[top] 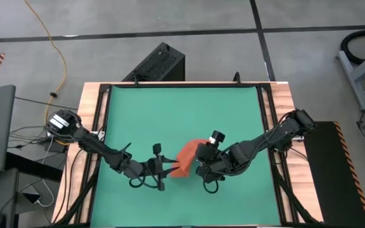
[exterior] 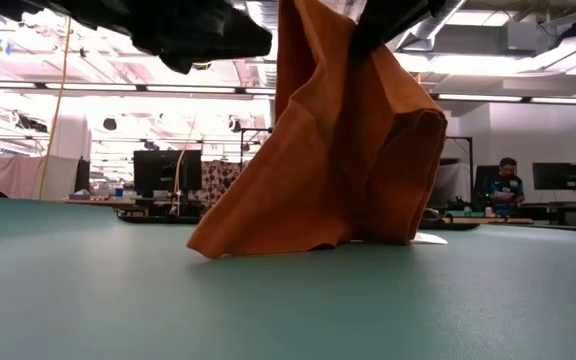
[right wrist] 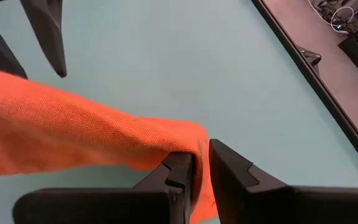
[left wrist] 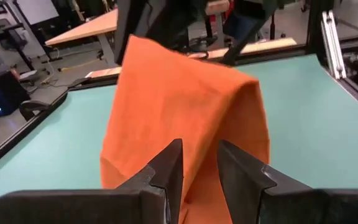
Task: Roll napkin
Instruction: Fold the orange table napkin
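Napkin (right wrist: 73,134) in right gripper (right wrist: 201,163)

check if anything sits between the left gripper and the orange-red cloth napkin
Nothing visible does. The left gripper faces the orange-red cloth napkin directly, fingers apart, while the right gripper is shut on its upper edge, holding it lifted off the green table.

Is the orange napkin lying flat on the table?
No. The napkin hangs bunched from the right claw, only its lower edge touching the green table.

Crowded middle, open green all round

The hanging napkin (top: 187,159) fills the gap between left pincer (top: 165,170) and right pincer (top: 201,166); the worktop (top: 182,107) beyond lies bare.
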`<state>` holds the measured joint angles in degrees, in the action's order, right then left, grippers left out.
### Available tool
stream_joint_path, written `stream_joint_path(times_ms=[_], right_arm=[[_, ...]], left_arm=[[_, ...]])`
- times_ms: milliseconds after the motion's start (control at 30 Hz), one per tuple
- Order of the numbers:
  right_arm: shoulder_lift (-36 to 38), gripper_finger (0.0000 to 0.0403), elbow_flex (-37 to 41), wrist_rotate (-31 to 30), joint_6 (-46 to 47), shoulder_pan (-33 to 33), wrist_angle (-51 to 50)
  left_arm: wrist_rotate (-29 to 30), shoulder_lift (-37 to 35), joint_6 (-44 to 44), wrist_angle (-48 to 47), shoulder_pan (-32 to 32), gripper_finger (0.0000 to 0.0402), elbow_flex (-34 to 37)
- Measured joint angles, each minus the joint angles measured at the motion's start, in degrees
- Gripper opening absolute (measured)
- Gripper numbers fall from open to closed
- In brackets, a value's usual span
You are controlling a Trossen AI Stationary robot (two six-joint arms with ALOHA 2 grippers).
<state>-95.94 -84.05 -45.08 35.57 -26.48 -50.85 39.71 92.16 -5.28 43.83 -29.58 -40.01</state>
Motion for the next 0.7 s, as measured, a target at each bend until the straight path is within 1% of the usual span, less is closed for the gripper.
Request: stream_joint_path(times_ms=[100,367,700], right_arm=[[0.00,0.0074,0.00,0.02,0.00,-0.02,0.00],[0.00,0.0074,0.00,0.02,0.00,-0.02,-0.02],[0.00,0.0074,0.00,0.05,0.00,-0.15,0.09]], left_arm=[[0.00,0.13,0.20,1.21,0.00,0.0089,-0.04],[-0.28,0.13,-0.32,0.79,0.11,0.0089,-1.74],[-1.34,0.13,0.74,0.63,0.11,0.0089,-2.12]])
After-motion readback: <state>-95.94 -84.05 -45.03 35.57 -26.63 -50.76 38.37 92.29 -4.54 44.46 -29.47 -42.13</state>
